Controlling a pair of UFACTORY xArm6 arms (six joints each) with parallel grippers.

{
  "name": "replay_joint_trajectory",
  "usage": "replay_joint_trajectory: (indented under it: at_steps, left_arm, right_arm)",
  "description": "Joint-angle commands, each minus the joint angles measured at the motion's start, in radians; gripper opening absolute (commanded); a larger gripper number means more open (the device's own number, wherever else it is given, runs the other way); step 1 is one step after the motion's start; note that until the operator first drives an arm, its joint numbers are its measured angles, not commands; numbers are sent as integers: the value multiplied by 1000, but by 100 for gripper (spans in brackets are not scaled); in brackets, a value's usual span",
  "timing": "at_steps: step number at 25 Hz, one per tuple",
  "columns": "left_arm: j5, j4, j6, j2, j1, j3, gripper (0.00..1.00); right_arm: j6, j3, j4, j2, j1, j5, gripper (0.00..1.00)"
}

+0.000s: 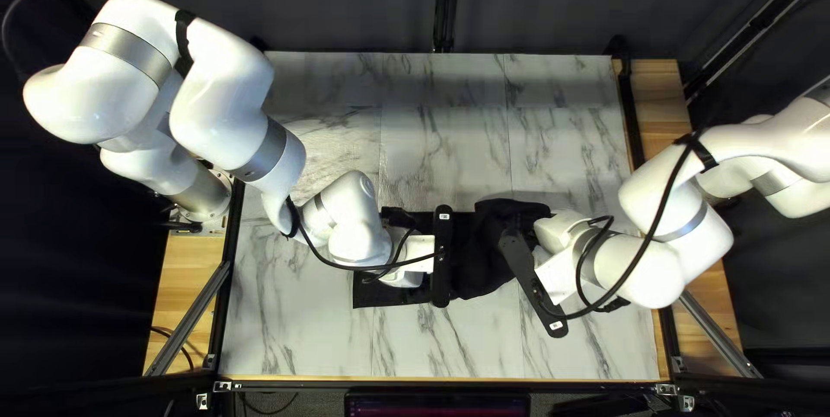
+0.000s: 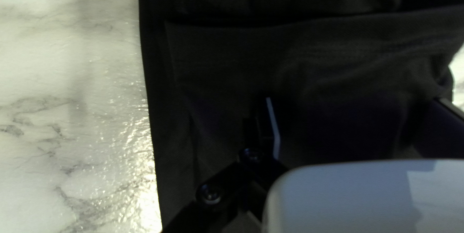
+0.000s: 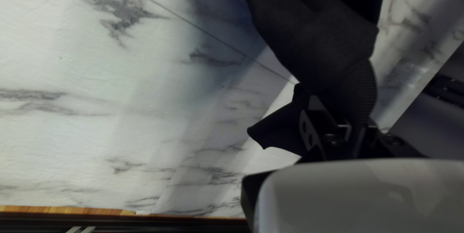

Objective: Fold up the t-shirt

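The black t-shirt (image 1: pixel 471 254) lies across the lower middle of the table, flat at its left part and bunched towards the right. My left gripper (image 1: pixel 421 253) is over its left part, fingertips hidden from above. In the left wrist view, my left gripper (image 2: pixel 358 114) stands open over the t-shirt (image 2: pixel 309 56), a folded edge crossing just ahead of the fingers. My right gripper (image 1: pixel 553 277) is at the shirt's right end. In the right wrist view, my right gripper (image 3: pixel 355 126) is shut on the t-shirt (image 3: pixel 319 35), whose cloth stretches ahead, with a loose corner beside the fingers.
Marble-patterned tabletop (image 1: pixel 450 158) surrounds the shirt. Both forearms reach in low from the sides, their wrists a short way apart over the cloth. Black rails (image 1: pixel 633 123) edge the table, and a dark curtain (image 1: pixel 346 2) hangs behind it.
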Motion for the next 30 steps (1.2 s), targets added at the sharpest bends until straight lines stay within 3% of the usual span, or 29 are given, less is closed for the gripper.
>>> replay_joint_trajectory:
  at_steps: [1,13,23,30]
  left_arm:
    - [-5,-13,18,2,6,-2,100]
    - [-11,-55,70,6,15,-9,100]
    - [-33,11,8,18,29,-9,100]
    - [-45,48,-25,28,35,-11,100]
  right_arm:
    - [-10,-22,-14,12,-2,4,0]
    - [-21,-77,-59,34,12,17,0]
    - [-26,-100,-94,66,3,-14,0]
    - [-52,-160,-124,125,-12,-49,0]
